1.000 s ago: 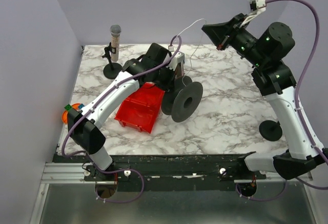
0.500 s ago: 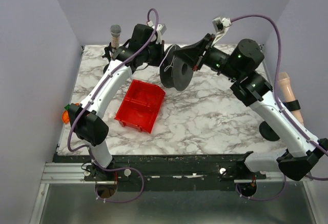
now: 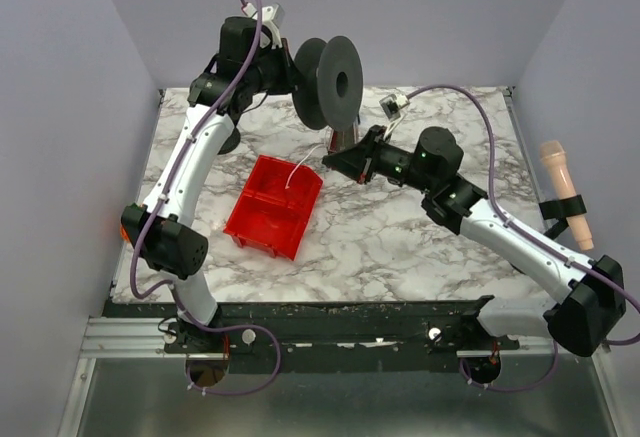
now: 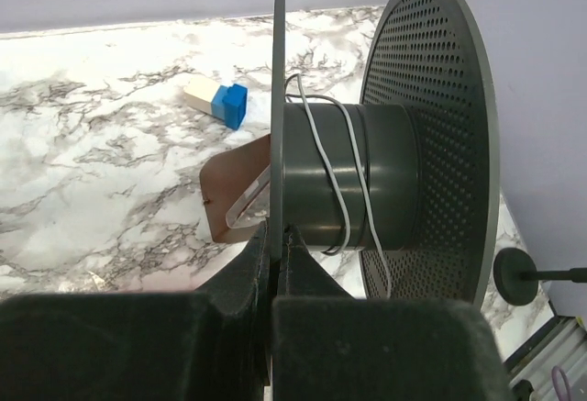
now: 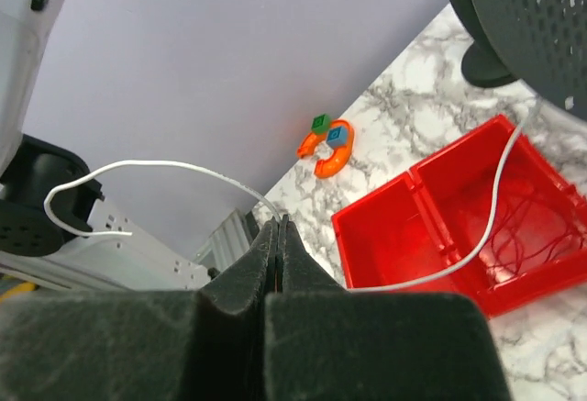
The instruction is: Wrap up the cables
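Note:
My left gripper [image 3: 291, 70] is raised high at the back and is shut on the left flange of the black spool [image 3: 333, 81]. In the left wrist view the jaws [image 4: 275, 238] pinch that thin flange edge, and a few turns of white cable [image 4: 343, 176] lie round the spool's core [image 4: 390, 176]. My right gripper [image 3: 335, 164] sits high over the table's middle, shut on the cable [image 5: 165, 166]. From there the cable [image 5: 496, 201] runs across the red bin [image 5: 440, 227] up to the spool [image 5: 523, 11]. Loose cable loops [image 3: 298, 171] lie in the red bin [image 3: 262, 219].
A microphone [image 3: 561, 185] stands on its holder at the right edge. A brown clip-like piece [image 4: 225, 201] and a white-and-blue block [image 4: 215, 100] lie on the marble under the spool. An orange ring toy [image 5: 327, 145] sits at the table's left edge. A black stand base [image 4: 516, 274] is nearby.
My left arm has lifted the spool off the table, up and back toward the rear wall. My right arm has swung down and left with the cable, from high at the back to beside the bin.

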Tool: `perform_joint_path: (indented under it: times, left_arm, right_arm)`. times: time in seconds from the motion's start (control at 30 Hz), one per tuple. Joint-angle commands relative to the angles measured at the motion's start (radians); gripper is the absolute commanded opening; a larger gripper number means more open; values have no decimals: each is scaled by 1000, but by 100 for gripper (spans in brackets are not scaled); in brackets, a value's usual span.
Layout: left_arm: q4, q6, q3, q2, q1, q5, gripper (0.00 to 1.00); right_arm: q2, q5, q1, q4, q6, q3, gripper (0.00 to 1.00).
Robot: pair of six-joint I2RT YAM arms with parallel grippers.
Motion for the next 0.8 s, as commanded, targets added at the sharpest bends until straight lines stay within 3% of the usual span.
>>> perform_joint_path:
  times: [0.0,0.37,0.57,0.77]
  left_arm:
    - [63,-37,6,-63,39,76,0]
    - [80,-14,-70,-142,54,176,0]
    - [81,30,-125,-185,54,235,0]
    - [97,92,-229,-239,55,307,0]
  right_arm:
    - [-54,-7,-39,187,139,-124,1]
    - [35,-67,-223,563,462,-414,1]
    - [66,-32,-298,675,552,-506,1]
    - [35,19,-372,671,558,-540,1]
